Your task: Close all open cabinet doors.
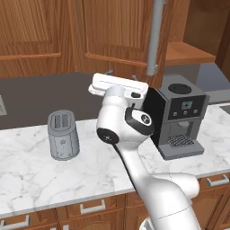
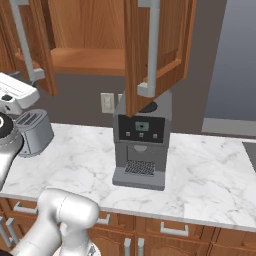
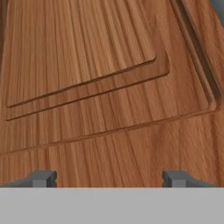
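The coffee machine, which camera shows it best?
The right base view: the coffee machine faces the camera, with display, spout and drip tray visible, though an open cabinet door overlaps its top. The left base view shows it at an angle, beside the arm. The hand view looks at wooden door panel.

Close view of a reddish-brown wooden cabinet door (image 3: 109, 87) seen past the claw (image 3: 109, 178).

The door's recessed panel frame runs tilted across the picture, its grain lines slanting. Two small dark fingertips (image 3: 41, 178) rise at the bottom, set wide apart, with nothing between them but the wood beyond.
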### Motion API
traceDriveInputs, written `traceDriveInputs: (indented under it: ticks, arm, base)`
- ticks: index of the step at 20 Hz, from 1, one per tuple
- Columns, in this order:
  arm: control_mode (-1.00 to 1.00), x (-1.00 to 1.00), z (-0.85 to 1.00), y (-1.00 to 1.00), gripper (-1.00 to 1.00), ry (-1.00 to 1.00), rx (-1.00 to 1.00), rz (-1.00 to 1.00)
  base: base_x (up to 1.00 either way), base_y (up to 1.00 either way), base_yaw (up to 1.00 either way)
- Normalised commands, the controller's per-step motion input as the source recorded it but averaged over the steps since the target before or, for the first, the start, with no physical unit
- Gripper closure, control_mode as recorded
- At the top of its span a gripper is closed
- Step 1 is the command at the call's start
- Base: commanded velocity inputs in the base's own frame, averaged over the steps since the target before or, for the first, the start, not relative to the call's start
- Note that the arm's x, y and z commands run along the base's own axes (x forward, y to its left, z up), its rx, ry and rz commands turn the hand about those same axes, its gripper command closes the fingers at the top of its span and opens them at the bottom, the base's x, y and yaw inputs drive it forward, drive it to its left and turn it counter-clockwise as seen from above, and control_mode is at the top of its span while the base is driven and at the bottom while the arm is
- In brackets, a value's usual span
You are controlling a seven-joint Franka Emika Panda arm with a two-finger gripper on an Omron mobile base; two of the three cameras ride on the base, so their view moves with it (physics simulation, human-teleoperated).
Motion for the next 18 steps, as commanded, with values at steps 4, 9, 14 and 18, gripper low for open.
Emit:
traceDriveInputs:
  ticks: [4, 9, 14, 18]
  arm:
    - [-1.0, 0.3, -0.01, -0.3, -1.0, -0.05, 0.0, 0.0]
    - [-1.0, 0.36, 0.0, -0.21, -1.0, -0.04, 0.0, 0.02]
    - [-1.0, 0.37, 0.0, -0.17, -1.0, -0.02, 0.0, 0.04]
    - [-1.0, 0.27, -0.04, -0.06, -1.0, -0.01, 0.0, 0.04]
  base:
    - [0.0, 0.0, 0.0]
    - [0.0, 0.0, 0.0]
    - [0.0, 0.0, 0.0]
    - [0.0, 0.0, 0.0]
